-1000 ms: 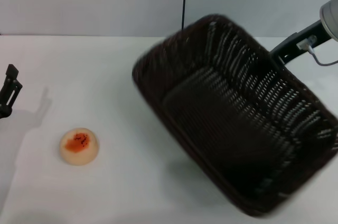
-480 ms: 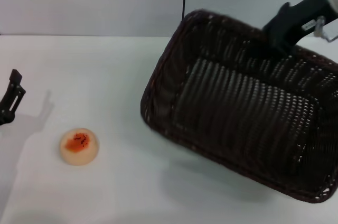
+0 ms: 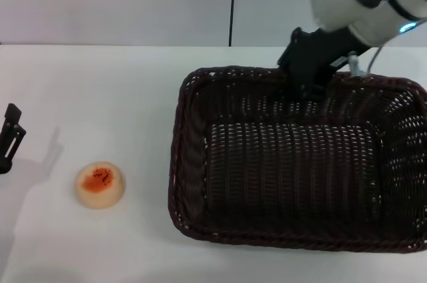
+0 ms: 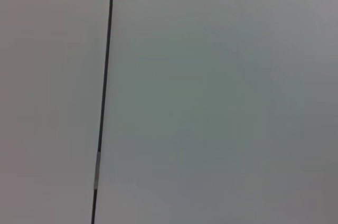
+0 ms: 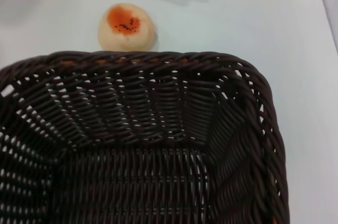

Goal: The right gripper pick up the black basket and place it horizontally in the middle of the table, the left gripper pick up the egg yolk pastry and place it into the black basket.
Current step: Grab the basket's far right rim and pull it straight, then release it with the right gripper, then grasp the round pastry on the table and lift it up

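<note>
The black basket (image 3: 193, 163) is held nearly level and lengthwise just above the right half of the white table (image 3: 100, 89), empty inside. My right gripper (image 3: 308, 79), on the white and grey arm, is shut on the middle of the basket's far rim. The egg yolk pastry (image 3: 100, 184) sits on the table to the left of the basket, apart from it. My left gripper (image 3: 9, 137) shows only partly at the far left edge, away from the pastry. The right wrist view shows the basket's inside (image 5: 142, 108) and the pastry (image 5: 127, 26) beyond its short rim.
A grey wall with a thin vertical black line (image 3: 233, 3) stands behind the table. The left wrist view shows only that wall and the black line (image 4: 104, 97). Bare table lies between the pastry and the basket.
The right arm has swung the basket from tilted and diagonal to nearly level and lengthwise, and lowered it. The right gripper moved left along the far side. The left gripper shifted slightly; the pastry stayed put.
</note>
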Available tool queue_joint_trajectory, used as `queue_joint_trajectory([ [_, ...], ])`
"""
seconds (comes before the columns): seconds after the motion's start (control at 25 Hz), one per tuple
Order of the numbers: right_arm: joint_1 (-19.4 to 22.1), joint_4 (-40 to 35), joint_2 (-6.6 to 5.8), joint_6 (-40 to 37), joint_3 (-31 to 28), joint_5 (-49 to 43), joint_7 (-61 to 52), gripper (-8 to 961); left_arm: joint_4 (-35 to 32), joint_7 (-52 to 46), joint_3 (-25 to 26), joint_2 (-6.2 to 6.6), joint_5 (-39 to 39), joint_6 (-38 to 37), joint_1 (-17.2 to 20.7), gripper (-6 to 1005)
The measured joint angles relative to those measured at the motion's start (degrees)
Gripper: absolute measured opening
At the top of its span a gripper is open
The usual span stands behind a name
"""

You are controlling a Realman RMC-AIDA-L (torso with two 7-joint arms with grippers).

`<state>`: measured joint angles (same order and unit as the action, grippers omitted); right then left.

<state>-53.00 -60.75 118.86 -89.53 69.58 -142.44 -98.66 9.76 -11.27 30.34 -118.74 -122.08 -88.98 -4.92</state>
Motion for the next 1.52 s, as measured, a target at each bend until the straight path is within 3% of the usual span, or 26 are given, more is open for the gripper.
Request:
queue_joint_trajectory([
  [0.44,0.6,1.3,0.19,2.2,6.4,3.8,0.1,146,-0.1,-0.2,-0.6,0.03,0.0,-0.4,0.8,728],
  [0.68,1.9,0.6,0.38,2.3,8.0,3.8,-2.1,200,-0.1,-0.2,-0.6,0.14,0.0,-0.3,0.3,723],
  [1.04,7.0,-7.6,0.42,2.5,9.6,3.8,-2.4,282,-0.2,-0.3,-0.7,0.27,0.0,-0.7,0.3,715],
  [1.16,10.4,-13.9,0.36,2.5,9.7,3.8,-2.5,500,-0.5,-0.5,-0.9,0.36,0.0,-2.0,0.5,713],
  [1.28,14.8,-21.4,0.48,2.1,8.0,4.9,-2.6,601,-0.7,-0.8,-1.5,0.44,0.0,-2.4,0.6,710],
  [1.36,17.8,-25.0,0.6,1.9,5.8,7.5,-2.7,668,-2.7,-3.7,-4.6,0.88,0.0,-3.0,0.5,708],
  [1.52,24.1,-27.1,0.68,2.0,-0.8,18.3,-2.2,713,-12.7,-14.1,-12.9,1.1,-0.1,-6.4,-1.7,705],
])
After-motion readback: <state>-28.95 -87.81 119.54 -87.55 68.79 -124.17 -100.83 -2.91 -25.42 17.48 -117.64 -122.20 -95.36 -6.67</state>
